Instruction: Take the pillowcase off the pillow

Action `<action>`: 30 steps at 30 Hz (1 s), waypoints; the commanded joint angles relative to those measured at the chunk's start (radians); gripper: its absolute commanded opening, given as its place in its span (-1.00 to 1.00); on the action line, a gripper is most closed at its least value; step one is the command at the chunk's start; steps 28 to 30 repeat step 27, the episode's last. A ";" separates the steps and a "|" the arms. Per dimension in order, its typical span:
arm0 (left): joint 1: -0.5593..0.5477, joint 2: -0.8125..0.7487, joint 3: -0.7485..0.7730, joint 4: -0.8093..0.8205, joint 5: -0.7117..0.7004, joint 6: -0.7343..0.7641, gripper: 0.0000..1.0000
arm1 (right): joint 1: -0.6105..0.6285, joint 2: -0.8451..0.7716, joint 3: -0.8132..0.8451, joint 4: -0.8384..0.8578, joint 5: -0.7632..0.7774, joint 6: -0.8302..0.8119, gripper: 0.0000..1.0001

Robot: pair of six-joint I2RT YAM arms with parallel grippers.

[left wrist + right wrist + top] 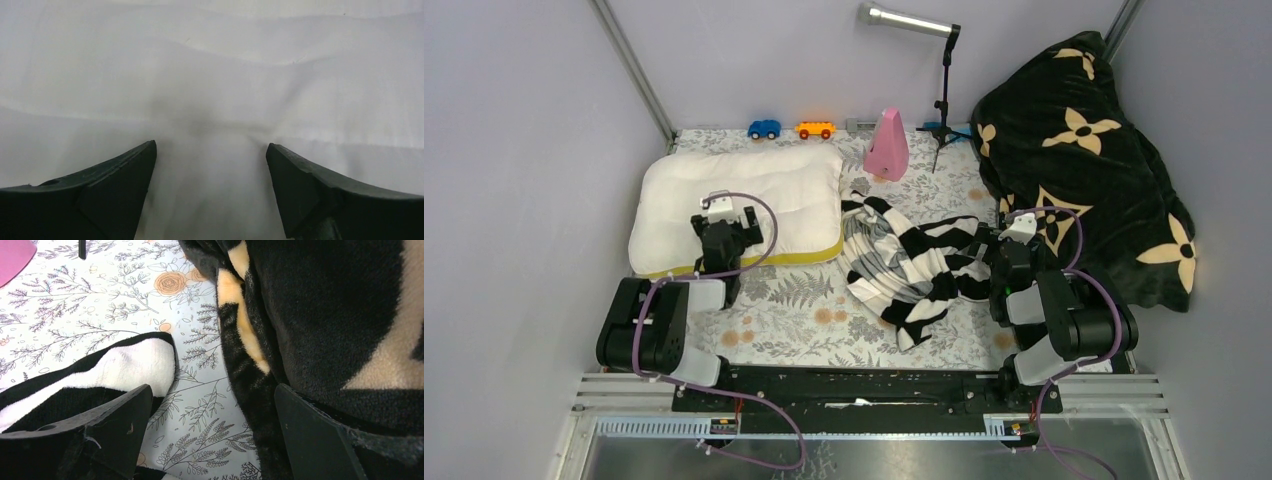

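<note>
Top external view: the striped pillowcase (914, 265) lies crumpled on the floral tablecloth (804, 310), fully off the pillow (739, 205), which sits bare just left of it. A black plush blanket with tan flowers (1084, 150) is heaped right of the pillowcase. Behind it stand a pink pyramid-shaped object (886, 145) and a tripod stand (944, 95), and farther left a blue toy car (764, 129) and an orange toy car (815, 129). The left gripper (721, 215) reaches over the pillow's near half. In the left wrist view it (211, 150) is spread wide over white fabric (210, 60), gripping nothing. The right gripper (1014, 235) hangs between pillowcase and blanket. The right wrist view shows it (212, 395) wide apart and empty, with the pillowcase (125, 360) by its left finger and the blanket (325, 315) by its right.
</note>
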 commanded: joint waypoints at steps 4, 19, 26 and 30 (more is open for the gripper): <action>0.024 0.032 -0.099 0.277 0.123 0.044 0.87 | -0.007 0.001 0.003 0.088 0.029 -0.021 0.97; 0.023 0.051 -0.172 0.422 0.176 0.065 0.98 | -0.006 0.000 0.002 0.089 0.027 -0.018 0.97; 0.040 0.054 -0.157 0.397 0.205 0.053 0.98 | -0.006 0.001 0.002 0.089 0.027 -0.019 0.97; 0.041 0.054 -0.158 0.400 0.205 0.053 0.98 | -0.006 -0.001 0.002 0.089 0.027 -0.018 0.97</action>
